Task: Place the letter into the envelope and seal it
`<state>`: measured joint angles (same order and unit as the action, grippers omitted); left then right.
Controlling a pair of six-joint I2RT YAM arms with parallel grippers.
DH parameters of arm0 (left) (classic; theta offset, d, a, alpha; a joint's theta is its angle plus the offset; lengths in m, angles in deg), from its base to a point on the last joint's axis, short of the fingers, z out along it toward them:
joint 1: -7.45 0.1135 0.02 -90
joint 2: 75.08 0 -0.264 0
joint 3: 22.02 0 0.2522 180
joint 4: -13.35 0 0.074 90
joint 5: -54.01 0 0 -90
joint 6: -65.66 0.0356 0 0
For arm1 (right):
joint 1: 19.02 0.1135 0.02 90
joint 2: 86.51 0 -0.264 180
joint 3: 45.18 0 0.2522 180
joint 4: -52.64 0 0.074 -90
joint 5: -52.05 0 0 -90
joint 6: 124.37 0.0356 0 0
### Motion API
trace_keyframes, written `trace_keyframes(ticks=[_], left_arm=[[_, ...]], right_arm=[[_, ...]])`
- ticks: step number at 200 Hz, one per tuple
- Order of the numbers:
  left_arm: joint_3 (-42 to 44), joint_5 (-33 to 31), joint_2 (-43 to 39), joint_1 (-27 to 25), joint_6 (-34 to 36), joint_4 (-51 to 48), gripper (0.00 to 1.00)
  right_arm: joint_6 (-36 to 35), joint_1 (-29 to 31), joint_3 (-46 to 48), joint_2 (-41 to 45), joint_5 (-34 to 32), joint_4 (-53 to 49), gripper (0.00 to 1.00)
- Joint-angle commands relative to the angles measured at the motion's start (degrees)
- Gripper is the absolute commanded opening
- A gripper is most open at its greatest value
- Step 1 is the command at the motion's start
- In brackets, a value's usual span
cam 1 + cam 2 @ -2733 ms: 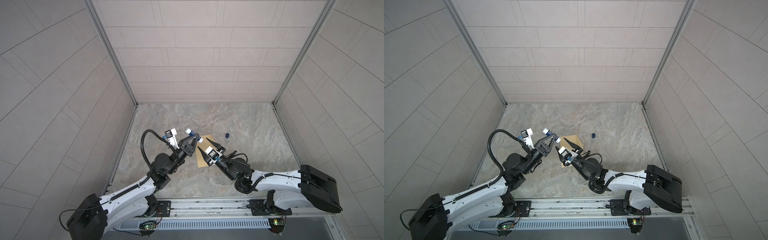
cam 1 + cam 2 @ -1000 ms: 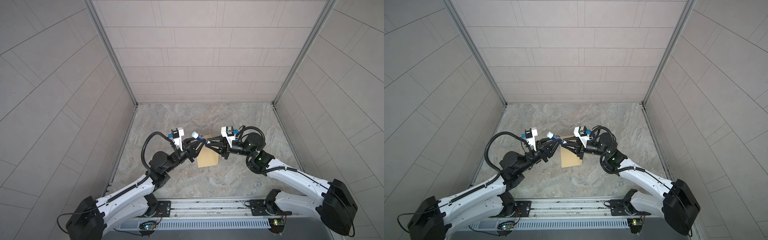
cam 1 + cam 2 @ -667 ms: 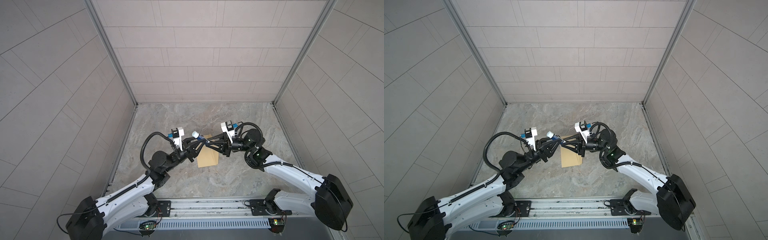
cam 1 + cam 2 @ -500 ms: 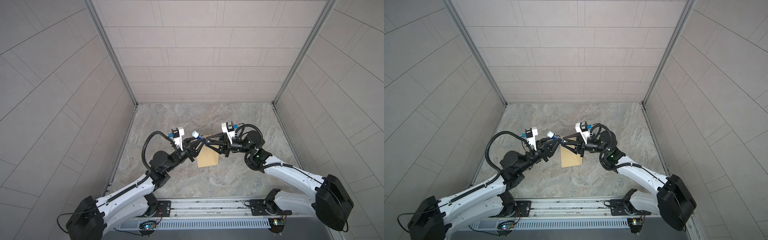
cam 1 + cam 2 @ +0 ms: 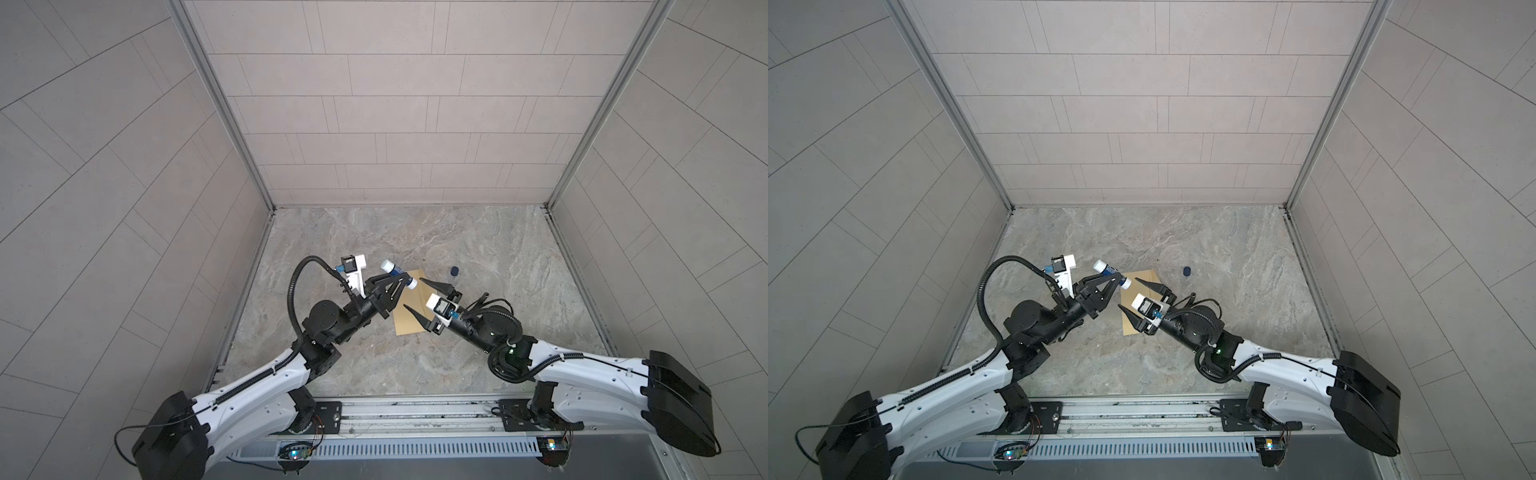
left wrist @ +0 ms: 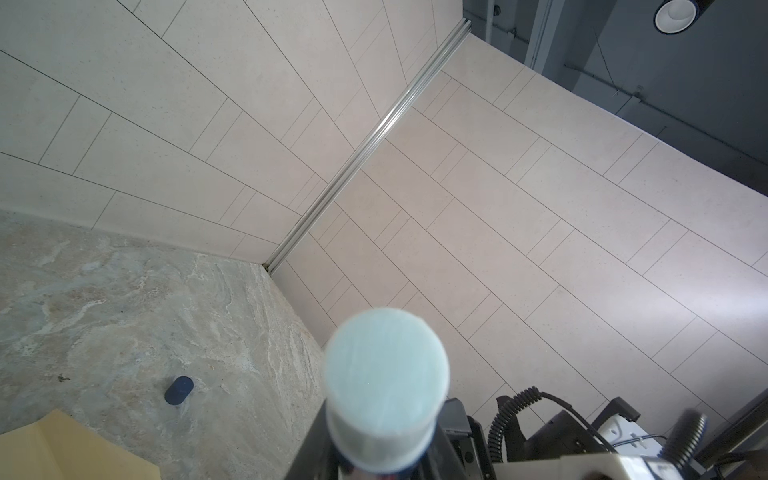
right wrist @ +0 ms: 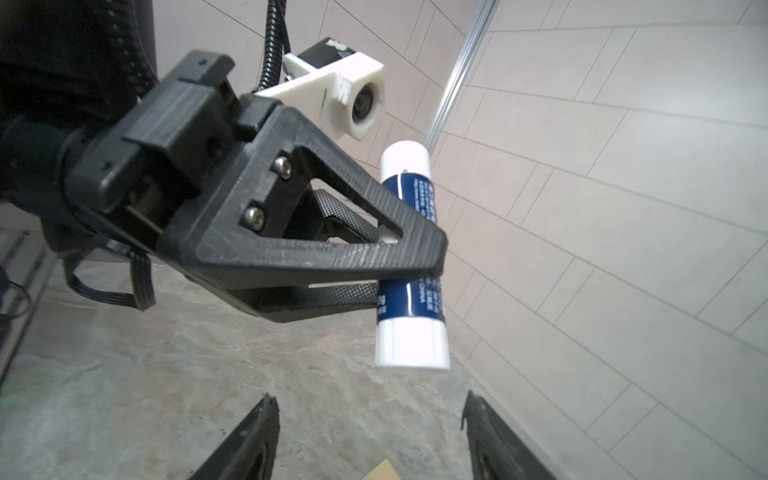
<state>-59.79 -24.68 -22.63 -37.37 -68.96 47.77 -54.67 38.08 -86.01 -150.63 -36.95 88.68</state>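
Mustard-tan paper, the envelope, lay flat on the marbled table between the two arms in both top views. Our right tool hung over it, released, its spread fingers covering part of it. Our left tool was clenched on a glue stick. A dark blue cap sat near the envelope, not touching it. Only the right wrist view showed us print on the glue stick. In the left wrist view the glue stick was a blurred white disc blocking a small part of the frame at the bottom centre.
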Motion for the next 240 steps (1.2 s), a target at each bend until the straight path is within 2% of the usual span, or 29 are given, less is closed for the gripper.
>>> trace_keyframes(ticks=[1, 63, 104, 183, 206, 222, 240], left_arm=[[-1.9, 0.3, 0.0, -0.4, -1.0, 1.5, 0.0], [-1.7, 0.8, -0.2, -0.4, -1.2, 0.7, 0.0], [-1.7, 0.9, -0.5, -0.4, -1.0, 0.1, 0.0], [-1.7, 1.1, -0.7, -0.4, -0.8, -0.4, 0.0], [-1.6, 1.4, -0.7, -0.3, 0.1, -0.7, 0.0], [-1.5, 2.2, -0.7, -0.4, 1.9, -1.1, 0.0], [-1.6, 3.3, -1.1, -0.3, 5.2, -2.5, 0.0]], right_arm=[[-7.3, 1.5, -0.4, -2.3, -7.1, 9.2, 0.66], [-8.1, 2.5, -1.0, -5.9, -10.5, 15.1, 0.53], [-8.0, 2.5, -1.7, -5.8, -10.0, 14.1, 0.45], [-6.5, 2.5, -2.7, -6.6, -9.0, 12.4, 0.16], [-4.6, 2.5, -2.6, -5.3, -7.2, 10.8, 0.09], [-1.9, 2.1, -3.0, -3.5, -4.9, 7.2, 0.0], [4.8, -0.5, -4.5, -0.2, 1.4, -0.1, 0.0]])
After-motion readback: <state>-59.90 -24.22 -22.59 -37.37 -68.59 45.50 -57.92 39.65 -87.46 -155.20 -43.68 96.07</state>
